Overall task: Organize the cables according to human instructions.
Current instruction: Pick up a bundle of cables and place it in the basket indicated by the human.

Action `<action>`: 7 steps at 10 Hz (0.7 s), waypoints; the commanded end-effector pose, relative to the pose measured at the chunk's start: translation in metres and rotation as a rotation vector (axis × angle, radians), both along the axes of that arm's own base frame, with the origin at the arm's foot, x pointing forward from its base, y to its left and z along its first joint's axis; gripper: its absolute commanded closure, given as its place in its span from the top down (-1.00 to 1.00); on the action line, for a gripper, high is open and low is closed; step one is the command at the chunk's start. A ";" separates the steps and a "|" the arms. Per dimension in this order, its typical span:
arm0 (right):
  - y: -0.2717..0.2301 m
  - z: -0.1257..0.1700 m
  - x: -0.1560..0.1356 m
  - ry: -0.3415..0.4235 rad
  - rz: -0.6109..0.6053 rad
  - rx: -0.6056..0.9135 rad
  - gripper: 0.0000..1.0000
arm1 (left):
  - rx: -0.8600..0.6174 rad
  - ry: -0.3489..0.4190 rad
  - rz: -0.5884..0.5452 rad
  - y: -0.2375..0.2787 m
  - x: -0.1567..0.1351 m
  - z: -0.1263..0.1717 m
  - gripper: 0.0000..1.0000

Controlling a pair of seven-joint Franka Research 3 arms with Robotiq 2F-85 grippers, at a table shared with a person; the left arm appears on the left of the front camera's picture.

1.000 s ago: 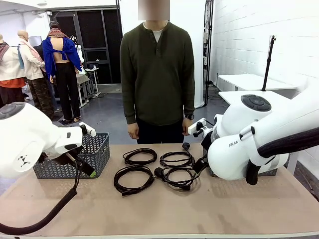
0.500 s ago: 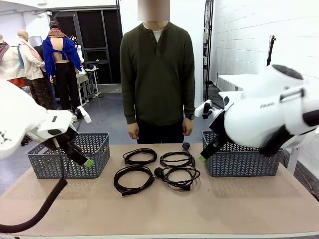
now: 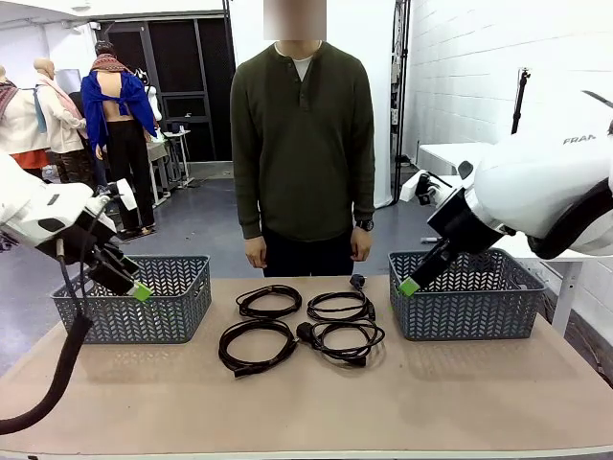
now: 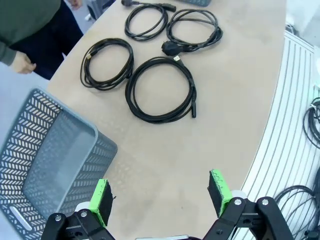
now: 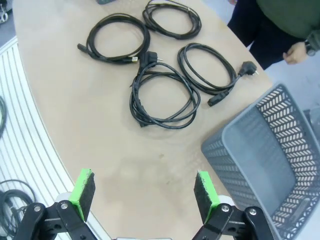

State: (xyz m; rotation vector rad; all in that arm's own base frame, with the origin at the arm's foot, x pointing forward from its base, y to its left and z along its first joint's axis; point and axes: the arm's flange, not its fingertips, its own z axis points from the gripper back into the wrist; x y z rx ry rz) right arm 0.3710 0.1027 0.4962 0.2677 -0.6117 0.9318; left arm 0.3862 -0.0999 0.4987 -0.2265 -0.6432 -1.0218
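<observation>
— Now that both arms have swung up and outward from where they hung over the table a second ago, log positions. The left gripper (image 3: 140, 289) is at frame left above the left basket (image 3: 134, 326). The right gripper (image 3: 409, 286) is at frame right, over the near rim of the right basket (image 3: 460, 321). Jaws?

— Both are spread wide with the green pads well apart and nothing between them. The wrist views agree.

— Meaning for the task?

— My reading is that nothing is picked yet. The arms are still moving, clear of the table. The cables (image 3: 302, 324) lie unobstructed mid-table, between the baskets.

— Materials, near to far.

— The table (image 3: 316, 407) is a matte tan top, faintly scuffed. The cords are thin, black and rubbery, wound into flat round coils two by two.
- Near row: the near-left coil (image 3: 257, 345) and the near-right coil (image 3: 343, 340), which has a chunky plug.
- Far row: the far-left coil (image 3: 269, 301) and the far-right coil (image 3: 338, 306).

The baskets are grey plastic with herringbone lattice walls, and both look empty. Beyond the far edge stands the person (image 3: 302, 144) in a dark green knit top, hands down.
</observation>
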 end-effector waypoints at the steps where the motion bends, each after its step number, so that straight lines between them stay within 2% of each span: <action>1: -0.010 -0.001 0.008 0.001 0.068 0.054 1.00 | -0.044 0.020 -0.067 0.006 0.010 0.003 1.00; 2: -0.009 0.000 0.009 0.000 0.074 0.056 1.00 | -0.051 0.022 -0.077 0.009 0.012 0.005 1.00; 3: -0.007 0.001 0.010 -0.002 0.062 0.044 1.00 | -0.045 0.031 -0.026 0.010 0.014 0.005 1.00; 4: -0.007 0.003 0.003 0.003 0.028 0.030 1.00 | -0.031 0.011 -0.044 0.005 0.003 0.007 1.00; 7: -0.007 0.003 0.003 0.003 0.028 0.030 1.00 | -0.031 0.011 -0.044 0.005 0.003 0.007 1.00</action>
